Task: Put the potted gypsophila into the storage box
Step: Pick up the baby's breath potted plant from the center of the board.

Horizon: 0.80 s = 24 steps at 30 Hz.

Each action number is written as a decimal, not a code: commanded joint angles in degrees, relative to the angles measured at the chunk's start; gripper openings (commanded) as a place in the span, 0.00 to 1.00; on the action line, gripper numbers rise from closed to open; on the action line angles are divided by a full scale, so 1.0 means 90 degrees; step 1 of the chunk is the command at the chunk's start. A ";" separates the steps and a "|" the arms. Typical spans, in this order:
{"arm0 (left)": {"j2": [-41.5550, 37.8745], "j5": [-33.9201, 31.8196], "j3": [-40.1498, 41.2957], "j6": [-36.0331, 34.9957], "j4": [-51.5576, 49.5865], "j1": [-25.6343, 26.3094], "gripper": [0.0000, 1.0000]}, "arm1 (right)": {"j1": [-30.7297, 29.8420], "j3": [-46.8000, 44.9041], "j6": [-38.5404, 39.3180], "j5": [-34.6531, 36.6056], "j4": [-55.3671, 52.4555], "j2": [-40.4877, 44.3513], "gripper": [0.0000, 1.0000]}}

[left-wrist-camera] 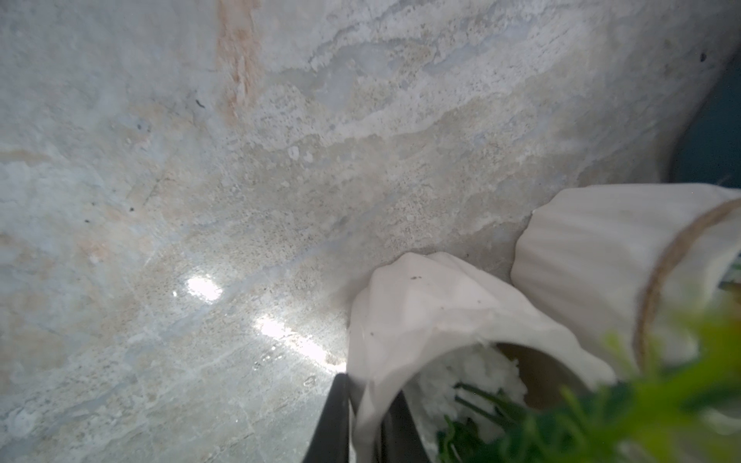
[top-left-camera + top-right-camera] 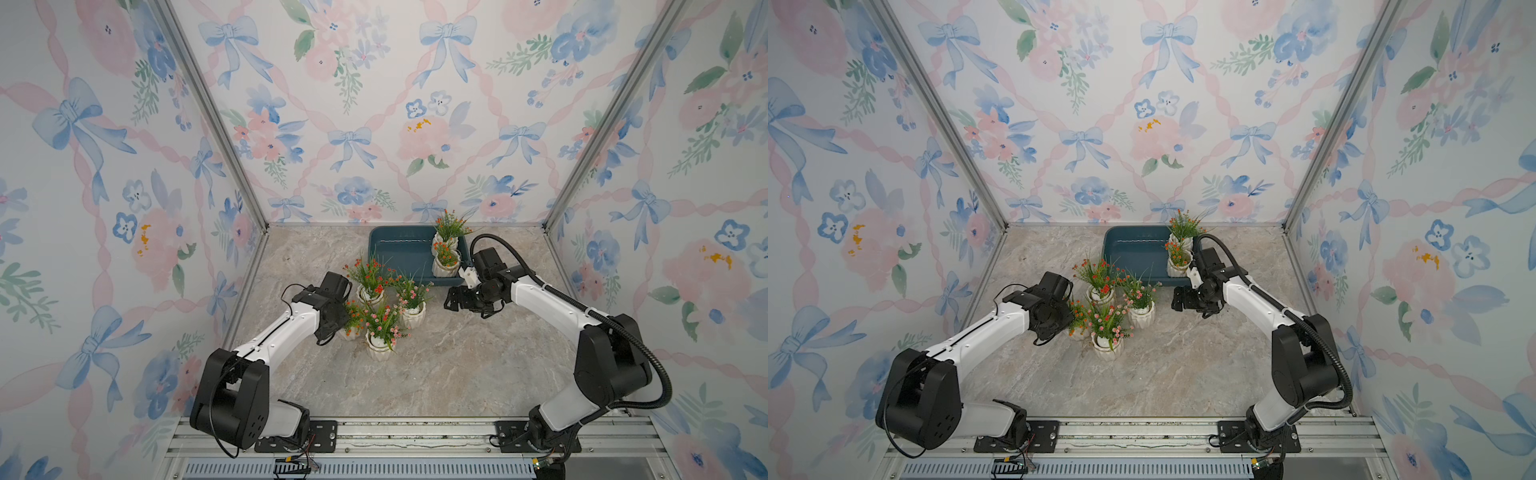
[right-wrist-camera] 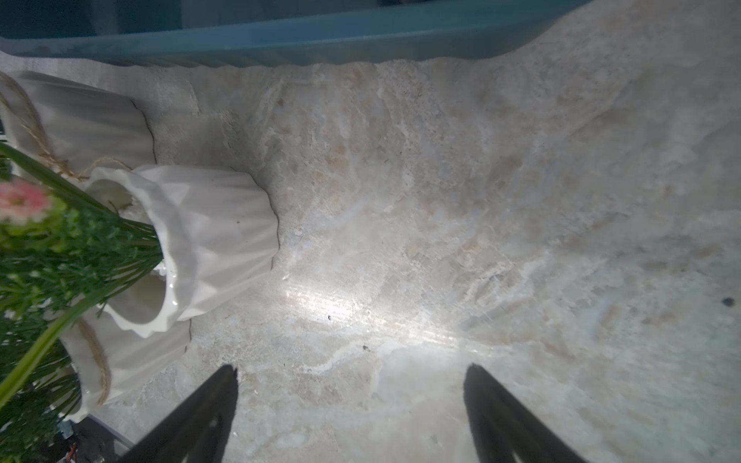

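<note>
Marble-patterned tabletop (image 2: 457,374): carries all items.

Storage box (image 2: 395,249): teal, at the far centre of the tabletop. In both top views two of the potted gypsophila stand upright in its right end, the far boxed pot (image 2: 444,240) touching the near boxed pot (image 2: 445,268).

Right gripper (image 2: 457,301): just off the box's near-right corner, over bare tabletop. Its fingers (image 3: 208,413) are spread wide and hold nothing.

Left gripper (image 2: 337,324): at the left edge of a four-pot cluster, near-left of the box. In the left wrist view its fingers (image 1: 333,421) are clenched on the rim wall of the orange-flowered pot (image 1: 421,304).

Red-flowered pot (image 2: 370,293), right pink-flowered pot (image 2: 413,311) and near pink-flowered pot (image 2: 380,347): upright on the tabletop, ungripped.
</note>
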<state>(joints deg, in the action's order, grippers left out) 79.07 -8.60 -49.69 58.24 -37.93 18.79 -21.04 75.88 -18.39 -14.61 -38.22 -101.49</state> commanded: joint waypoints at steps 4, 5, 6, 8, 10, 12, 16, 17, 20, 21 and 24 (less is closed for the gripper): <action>0.0052 0.0098 0.0189 -0.0189 -0.0092 0.0017 0.00 | 0.0059 -0.0101 0.0120 -0.0007 0.0018 -0.0099 0.89; 0.0029 0.0104 0.0187 -0.0200 -0.0092 0.0022 0.00 | 0.0058 -0.0093 0.0120 -0.0007 0.0018 -0.0097 0.89; -0.0008 0.0103 0.0181 -0.0210 -0.0111 0.0027 0.00 | 0.0056 -0.0092 0.0120 -0.0007 0.0008 -0.0100 0.89; -0.0089 0.0102 0.0161 -0.0248 -0.0121 0.0022 0.00 | 0.0062 -0.0091 0.0120 -0.0002 0.0008 -0.0100 0.89; -0.0183 0.0113 0.0136 -0.0285 -0.0116 0.0026 0.00 | 0.0067 -0.0096 0.0120 0.0002 0.0006 -0.0100 0.89; -0.0246 0.0131 0.0085 -0.0350 -0.0122 0.0032 0.00 | 0.0070 -0.0087 0.0120 0.0002 -0.0002 -0.0095 0.89; -0.0314 0.0152 0.0014 -0.0409 -0.0132 0.0027 0.00 | 0.0072 -0.0077 0.0125 0.0002 -0.0004 -0.0096 0.89; -0.0351 0.0123 0.0005 -0.0423 -0.0147 0.0031 0.00 | 0.0073 -0.0077 0.0122 0.0002 -0.0002 -0.0090 0.89; -0.0433 0.0040 -0.0067 -0.0474 -0.0218 0.0027 0.00 | 0.0088 -0.0073 0.0130 0.0012 -0.0013 -0.0085 0.89; -0.0454 0.0038 -0.0097 -0.0498 -0.0231 0.0032 0.00 | 0.0090 -0.0082 0.0131 0.0012 -0.0012 -0.0082 0.89; -0.0515 0.0076 -0.0179 -0.0542 -0.0259 0.0023 0.00 | 0.0091 -0.0080 0.0120 0.0012 -0.0011 -0.0090 0.89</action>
<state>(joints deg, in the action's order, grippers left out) 76.60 -8.14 -49.36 54.61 -40.38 18.79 -20.93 75.61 -18.22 -14.59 -38.06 -101.49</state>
